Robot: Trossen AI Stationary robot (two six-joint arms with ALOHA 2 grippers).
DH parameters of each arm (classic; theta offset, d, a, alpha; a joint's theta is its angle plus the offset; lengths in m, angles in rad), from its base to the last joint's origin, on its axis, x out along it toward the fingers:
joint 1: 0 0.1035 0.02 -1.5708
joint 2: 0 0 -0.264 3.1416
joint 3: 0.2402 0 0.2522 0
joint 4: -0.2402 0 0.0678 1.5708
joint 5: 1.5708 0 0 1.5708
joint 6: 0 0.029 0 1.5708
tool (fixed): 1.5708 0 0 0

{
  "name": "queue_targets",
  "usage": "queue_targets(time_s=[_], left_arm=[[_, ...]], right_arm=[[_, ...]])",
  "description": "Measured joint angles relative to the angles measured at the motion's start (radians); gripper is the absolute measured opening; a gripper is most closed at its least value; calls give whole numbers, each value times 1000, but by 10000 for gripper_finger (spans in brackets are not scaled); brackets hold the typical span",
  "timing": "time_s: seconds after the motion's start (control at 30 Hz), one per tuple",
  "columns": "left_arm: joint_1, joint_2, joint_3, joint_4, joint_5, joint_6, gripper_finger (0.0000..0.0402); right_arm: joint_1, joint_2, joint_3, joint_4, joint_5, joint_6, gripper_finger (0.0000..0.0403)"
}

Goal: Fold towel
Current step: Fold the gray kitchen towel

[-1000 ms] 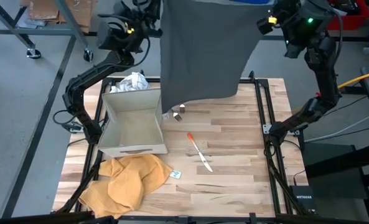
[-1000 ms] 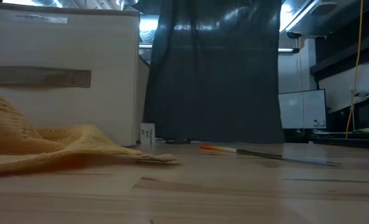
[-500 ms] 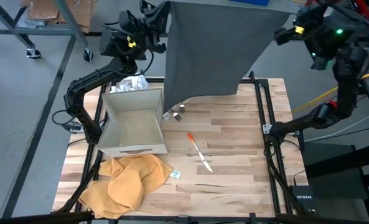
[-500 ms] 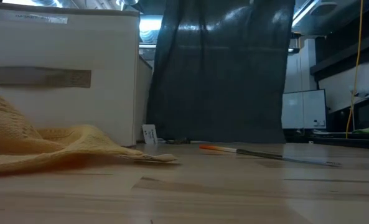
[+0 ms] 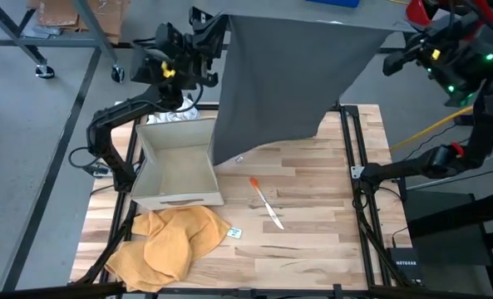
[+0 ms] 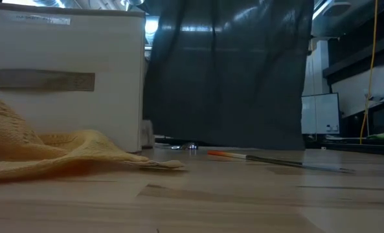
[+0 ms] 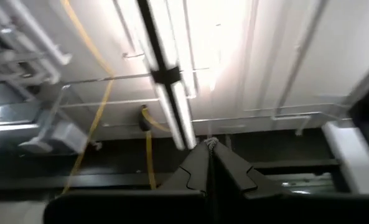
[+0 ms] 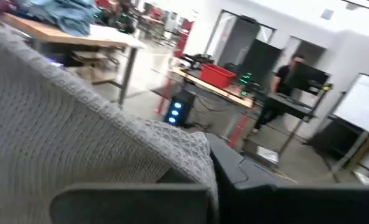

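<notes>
A dark grey towel (image 5: pixel 288 79) hangs spread like a curtain over the table's far part. Its top edge runs between my two grippers. My left gripper (image 5: pixel 221 19) is shut on the top left corner, and my right gripper (image 5: pixel 394 41) is shut on the top right corner. In the low view the towel (image 6: pixel 224 77) reaches down close to the tabletop; whether its lower edge touches the wood I cannot tell. The left wrist view shows my left gripper (image 7: pixel 208 145) pointing up at the ceiling. My left gripper pinches the towel's top left corner (image 7: pixel 210 142) between its two shut fingers, which slant upward; only a small tip of cloth shows past them. The towel hangs below. My right gripper pinches the top right corner (image 8: pixel 193 146) between its fingers, coming level from the table's right. The top edge (image 5: pixel 313 22) runs nearly straight between the holds.
A white open box (image 5: pixel 178 166) stands at the table's left, with crumpled white stuff (image 5: pixel 175 112) behind it. A yellow cloth (image 5: pixel 167 241) lies heaped at the near left. An orange-handled knife (image 5: pixel 264 202) and a small card (image 5: pixel 234 233) lie mid-table.
My right gripper has swung toward the table's right edge and rolled. My left gripper has moved a little toward the right. The towel's top edge has spread wider and straightened, and the hanging sheet has widened with it.
</notes>
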Motion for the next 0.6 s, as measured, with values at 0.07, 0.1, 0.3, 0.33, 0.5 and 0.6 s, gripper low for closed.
queue_targets(time_s=[0.07,0.1,0.3,0.33,0.5,0.6], left_arm=[[-26,0,21,-1,20,10,0],[-38,0,30,-2,23,17,0],[-107,0,79,-66,42,35,0],[-117,0,84,-79,42,43,0],[-167,0,85,-102,42,82,0],[-199,0,85,-105,42,84,0]], right_arm=[[0,-9,-1,-2,-43,18,0],[0,-14,-1,-1,-74,33,0],[0,-62,-1,5,-268,102,0],[0,-70,0,8,-282,103,0],[0,-112,0,4,-334,118,0],[0,-131,0,-10,-392,156,0]])
